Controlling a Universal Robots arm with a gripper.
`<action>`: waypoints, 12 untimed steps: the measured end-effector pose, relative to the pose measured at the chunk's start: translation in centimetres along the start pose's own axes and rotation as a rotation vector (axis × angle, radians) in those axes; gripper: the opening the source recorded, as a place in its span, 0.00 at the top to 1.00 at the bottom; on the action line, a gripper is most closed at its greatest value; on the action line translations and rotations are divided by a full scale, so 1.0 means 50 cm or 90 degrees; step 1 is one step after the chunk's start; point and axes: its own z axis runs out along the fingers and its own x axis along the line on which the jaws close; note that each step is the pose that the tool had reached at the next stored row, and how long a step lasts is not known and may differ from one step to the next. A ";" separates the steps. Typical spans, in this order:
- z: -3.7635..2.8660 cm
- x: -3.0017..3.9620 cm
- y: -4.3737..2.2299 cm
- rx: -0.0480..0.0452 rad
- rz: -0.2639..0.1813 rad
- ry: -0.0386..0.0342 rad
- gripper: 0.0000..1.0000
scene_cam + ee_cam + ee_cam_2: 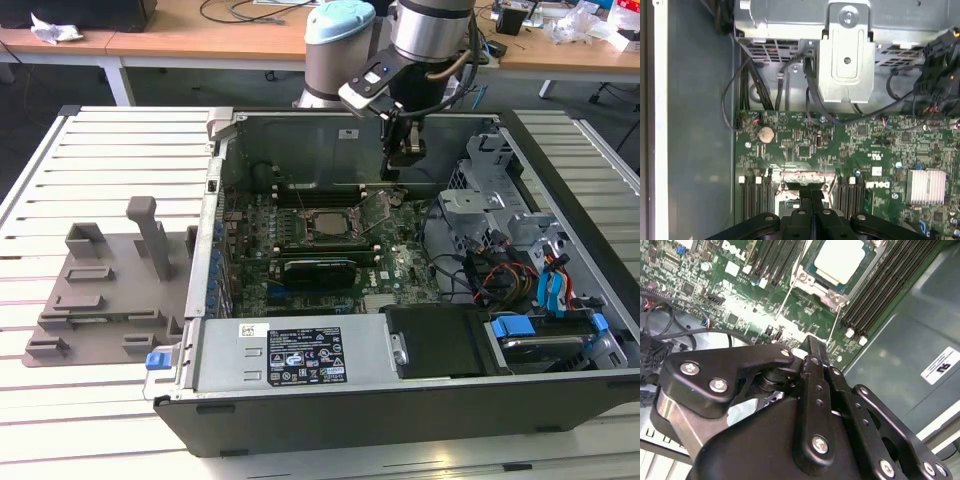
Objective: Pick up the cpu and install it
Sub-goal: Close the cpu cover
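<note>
The cpu [322, 226] is a silvery-white square lying flat in the black socket frame on the green motherboard [400, 262] inside the open computer case. In the second wrist view the cpu [839, 260] sits in the socket with thin wire levers standing up beside it. My gripper [403, 158] hangs above the board, toward the exterior view's right of the cpu and apart from it. In both wrist views the black fingers [812, 347] are pressed together with nothing between them; my gripper [812, 190] hovers over the socket's end.
The grey plastic tray [110, 290] lies on the white slatted table at the exterior view's left of the case. Memory slots [880, 285] flank the socket. A metal drive cage [480, 210], loose cables [500, 275] and the power supply [300, 355] crowd the case.
</note>
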 end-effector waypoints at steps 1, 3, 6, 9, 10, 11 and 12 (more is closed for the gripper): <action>0.000 0.000 0.004 0.0000 0.000 -0.0001 0.89; 0.000 0.000 0.011 0.0002 0.000 -0.0001 0.89; -0.001 -0.001 0.027 0.0013 0.000 -0.0001 0.89; 0.000 -0.001 0.041 0.0017 0.000 -0.0001 0.89; 0.001 -0.001 0.043 0.0018 0.000 -0.0002 0.89; 0.002 -0.001 0.045 0.0019 0.000 -0.0002 0.89; 0.008 -0.001 0.048 0.0021 0.000 -0.0001 0.89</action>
